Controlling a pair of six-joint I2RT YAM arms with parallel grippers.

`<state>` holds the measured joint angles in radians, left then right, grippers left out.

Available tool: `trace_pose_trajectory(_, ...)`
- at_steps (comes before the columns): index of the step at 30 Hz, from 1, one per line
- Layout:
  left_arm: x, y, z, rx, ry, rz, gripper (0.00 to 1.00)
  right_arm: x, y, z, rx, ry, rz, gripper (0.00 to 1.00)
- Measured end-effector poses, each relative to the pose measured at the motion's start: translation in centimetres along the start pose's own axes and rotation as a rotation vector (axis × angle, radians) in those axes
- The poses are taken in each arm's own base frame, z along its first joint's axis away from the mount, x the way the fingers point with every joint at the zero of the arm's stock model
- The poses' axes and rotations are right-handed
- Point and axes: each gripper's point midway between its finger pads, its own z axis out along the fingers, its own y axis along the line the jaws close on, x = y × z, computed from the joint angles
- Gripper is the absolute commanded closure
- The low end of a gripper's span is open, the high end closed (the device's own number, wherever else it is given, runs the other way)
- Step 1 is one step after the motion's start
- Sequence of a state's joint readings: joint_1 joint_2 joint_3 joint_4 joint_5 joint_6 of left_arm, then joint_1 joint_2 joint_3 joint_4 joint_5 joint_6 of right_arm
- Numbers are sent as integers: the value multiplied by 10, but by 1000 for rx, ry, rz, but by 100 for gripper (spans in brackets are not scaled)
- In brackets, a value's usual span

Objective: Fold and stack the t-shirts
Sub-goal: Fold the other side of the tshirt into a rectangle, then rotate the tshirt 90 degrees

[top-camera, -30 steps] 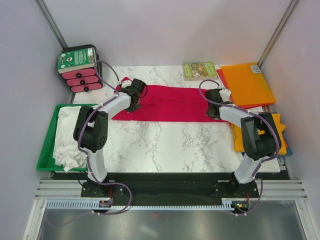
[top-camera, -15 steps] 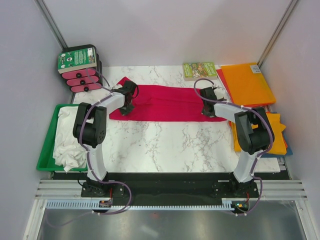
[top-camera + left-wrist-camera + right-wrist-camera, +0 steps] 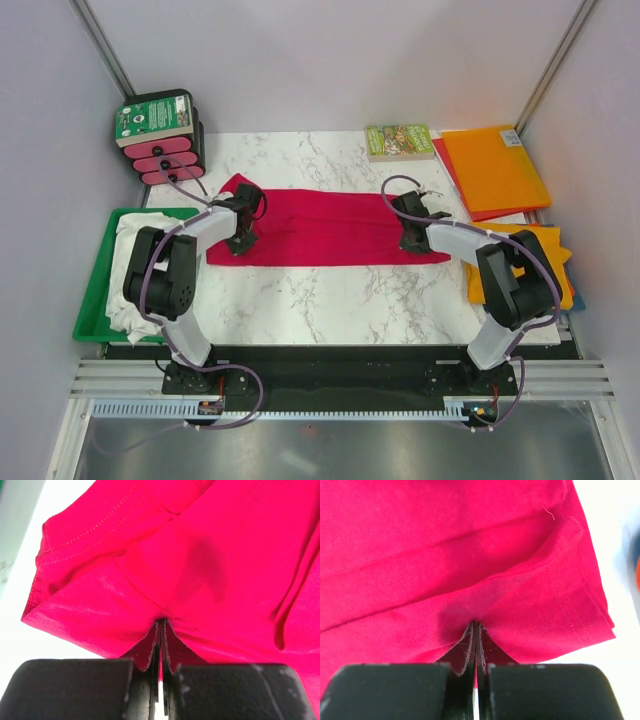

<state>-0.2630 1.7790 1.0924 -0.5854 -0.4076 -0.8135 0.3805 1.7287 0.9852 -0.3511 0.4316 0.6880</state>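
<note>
Seen from the top view, the crimson t-shirt [image 3: 325, 225] lay as a long flat band across the far half of the marble table [image 3: 330, 300], running from left to right between the two arms. The left gripper [image 3: 240, 241] was low at the shirt's near-left edge and the right gripper [image 3: 409, 241] at its near-right edge, each closed on the cloth. A white t-shirt [image 3: 135, 270] lay crumpled in the green tray [image 3: 92, 300] at the table's left side. An orange t-shirt [image 3: 495, 165] lay flat at the far right corner, and a second orange t-shirt [image 3: 552, 262] lay nearer, partly behind the right arm. A small green-covered book [image 3: 399, 140] sat just beyond the crimson shirt's far edge, and a black case [image 3: 160, 140] with pink pieces stood at the far left corner. In the left wrist view, the black fingers [image 3: 75, 687] stood pressed almost together, pinching a raised fold of crimson cloth, with a stitched sleeve hem to the upper left and bare white table beside it. In the right wrist view, that gripper's fingers [image 3: 545, 690] were likewise clamped on a pinch of the crimson cloth, and a stitched hem ran down the right, where white table showed past the shirt's edge.
</note>
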Motion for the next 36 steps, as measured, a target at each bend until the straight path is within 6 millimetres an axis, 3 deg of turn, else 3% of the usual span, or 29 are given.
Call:
trace_pose_trajectory(3,8,12,-5,-18,16,13,65,12,-1,-11,-1,21,-36,94)
trace_pose_trajectory(4,10,15,-7,-22,24,21,49,14,-2,-13,-1,24,-42,86)
trace_pose_trajectory(5,11,16,-8,-21,30,32,41,14,-2,-15,-3,25,-49,79)
trace_pose_trajectory(6,12,16,-11,-12,39,37,27,13,0,-18,-11,20,-51,70)
trace_pose_trajectory(8,11,14,-18,15,44,45,13,6,6,-27,-51,4,-55,51)
trace_pose_trajectory(9,8,12,-26,44,37,38,4,0,12,-35,-92,-13,-60,46)
trace_pose_trajectory(10,4,9,-35,82,26,28,1,-7,20,-44,-135,-31,-61,40)
trace_pose_trajectory(12,-7,2,-58,173,-17,-4,1,-21,42,-63,-227,-63,-73,39)
trace_pose_trajectory(14,-16,-4,-79,260,-56,-32,1,-34,75,-84,-342,-94,-102,60)
trace_pose_trajectory(15,-20,-5,-89,298,-75,-45,3,-39,95,-96,-406,-103,-126,72)
trace_pose_trajectory(16,-22,-7,-96,329,-88,-54,5,-40,114,-105,-461,-111,-155,97)
trace_pose_trajectory(17,-23,-7,-100,347,-97,-59,7,-40,128,-112,-500,-118,-182,100)
trace_pose_trajectory(20,-18,-6,-96,349,-94,-58,32,-22,167,-124,-595,-112,-260,100)
trace_pose_trajectory(21,-14,-4,-92,339,-83,-54,47,-11,175,-124,-615,-96,-286,100)
trace_pose_trajectory(23,-5,-1,-83,315,-57,-52,63,10,188,-121,-641,-58,-335,100)
trace_pose_trajectory(24,-1,1,-78,303,-43,-50,76,22,197,-119,-651,-32,-366,100)
trace_pose_trajectory(27,8,2,-65,270,-8,-47,98,38,219,-109,-665,2,-412,100)
trace_pose_trajectory(31,16,2,-51,230,29,-30,98,42,231,-100,-657,3,-430,100)
trace_pose_trajectory(36,12,-8,-41,211,46,-23,98,29,241,-99,-650,-33,-425,100)
